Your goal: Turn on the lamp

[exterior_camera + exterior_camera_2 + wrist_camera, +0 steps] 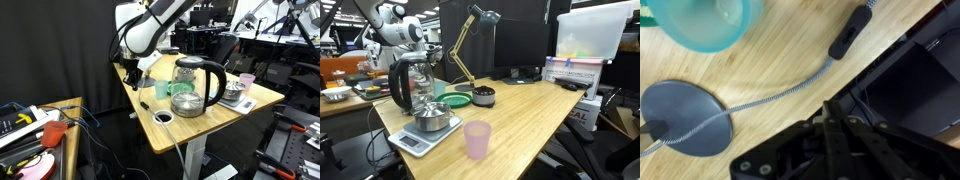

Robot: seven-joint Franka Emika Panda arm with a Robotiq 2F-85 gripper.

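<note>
The lamp (468,45) has a thin brass stem and a small rounded head, and stands at the far side of the wooden table behind the glass kettle (406,84). In the wrist view its flat grey round base (685,118) lies at lower left. A braided cord (780,95) runs from the base to a black inline switch (848,32) near the table edge. My gripper (830,108) hovers above the table edge, just below the cord and apart from the switch. Its fingers look pressed together and hold nothing. In an exterior view it (130,74) hangs over the table's far corner.
A teal cup (705,20) sits beside the lamp base. The kettle (196,84), a scale with a metal bowl (428,126), a pink cup (477,138) and a green plate (456,100) share the table. Monitors stand behind it.
</note>
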